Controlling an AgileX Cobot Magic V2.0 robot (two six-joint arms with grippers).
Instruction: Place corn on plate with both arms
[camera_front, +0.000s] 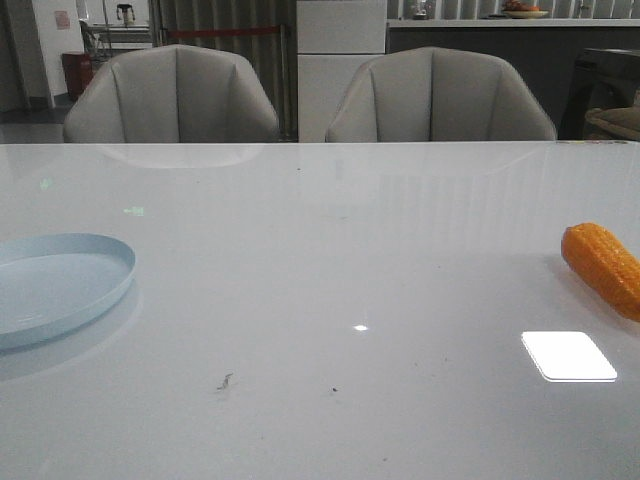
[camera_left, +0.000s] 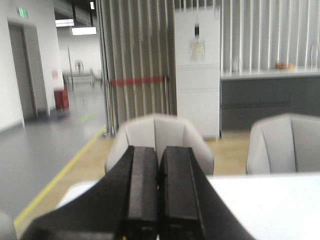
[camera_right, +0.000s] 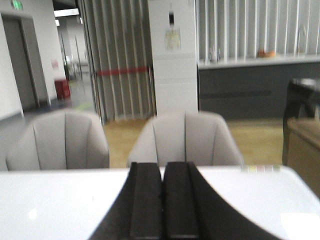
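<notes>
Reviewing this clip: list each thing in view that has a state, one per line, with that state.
corn: lying on its side on the table at the right edge, partly out of frame, not held.
plate: flat on the table at far left, empty.
left gripper: jaws shut, holding nothing.
right gripper: jaws shut, holding nothing.

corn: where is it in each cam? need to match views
Front view: corn at the right edge of the table, partly cut off.
Left wrist view: not in it.
Right wrist view: not in it.
Shared landmark: the white pillar behind the grey chairs, seen in all three.
</notes>
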